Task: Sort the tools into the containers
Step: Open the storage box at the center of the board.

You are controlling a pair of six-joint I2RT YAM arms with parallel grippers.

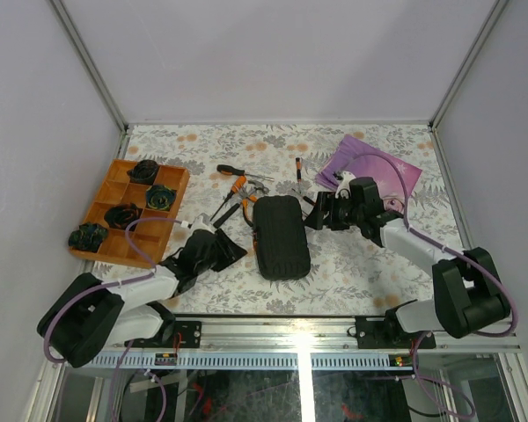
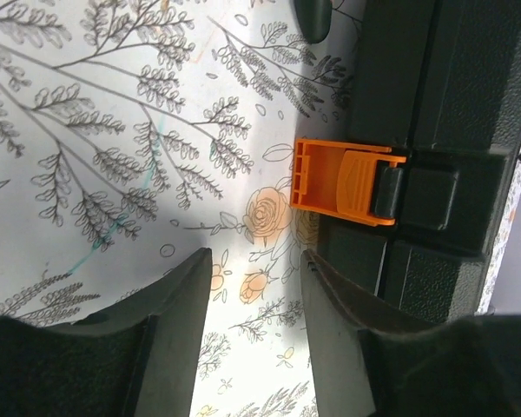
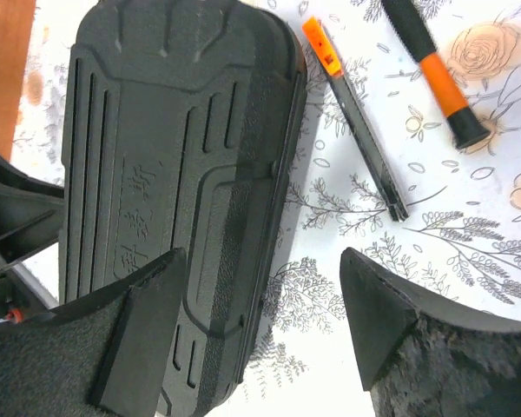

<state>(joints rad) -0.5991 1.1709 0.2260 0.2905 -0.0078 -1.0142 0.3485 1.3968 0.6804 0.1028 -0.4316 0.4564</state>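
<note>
Black hard case (image 2: 451,130) along the right edge, its orange latch (image 2: 343,182) jutting out leftward over the floral tablecloth (image 2: 113,130); left gripper (image 2: 253,261) just below the latch, fingers parted, only cloth showing between them.

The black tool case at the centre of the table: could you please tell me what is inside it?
Nothing inside shows: the tool case lies shut, its ribbed lid covering the interior. Only the lid and orange latch are visible. Tools lie outside it.
</note>
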